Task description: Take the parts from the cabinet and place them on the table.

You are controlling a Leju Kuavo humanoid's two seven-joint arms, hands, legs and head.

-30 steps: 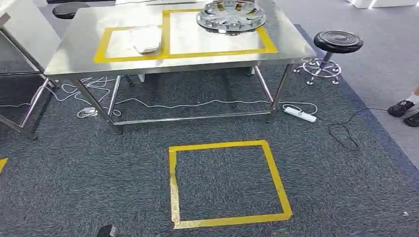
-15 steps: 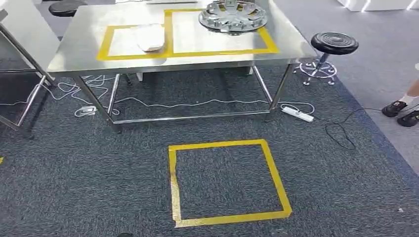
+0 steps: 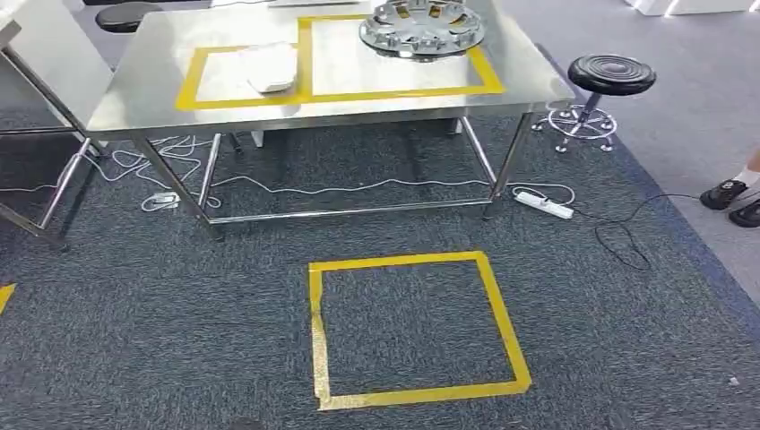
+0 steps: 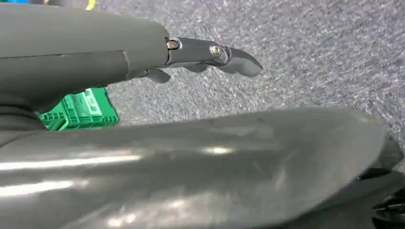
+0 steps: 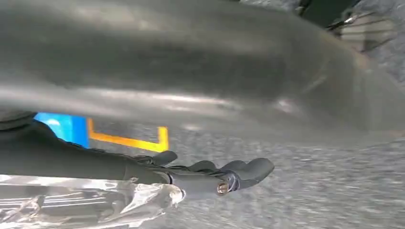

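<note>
A chrome hubcap (image 3: 421,27) lies in the right yellow-taped box on the steel table (image 3: 134,98). A white part (image 3: 272,67) lies in the left box. In the left wrist view my left hand (image 4: 210,55) hangs over grey carpet, fingers stretched and slightly curled, holding nothing. My right hand (image 5: 215,174) hangs the same way, nothing between its fingers. A shiny, clear-looking thing (image 5: 71,205) shows right beside that hand's base; what it is I cannot tell.
A yellow tape square (image 3: 412,327) marks the carpet before the table. White cables and a power strip (image 3: 542,206) lie under the table. A black stool (image 3: 609,81) stands at the right, a person's shoes (image 3: 739,202) beyond it. A green crate (image 4: 79,112) sits on the floor.
The whole picture has shifted a little, so the camera moved. The person's shoes at the right edge have shifted. A dark part at the bottom edge now shows less in the head view.
</note>
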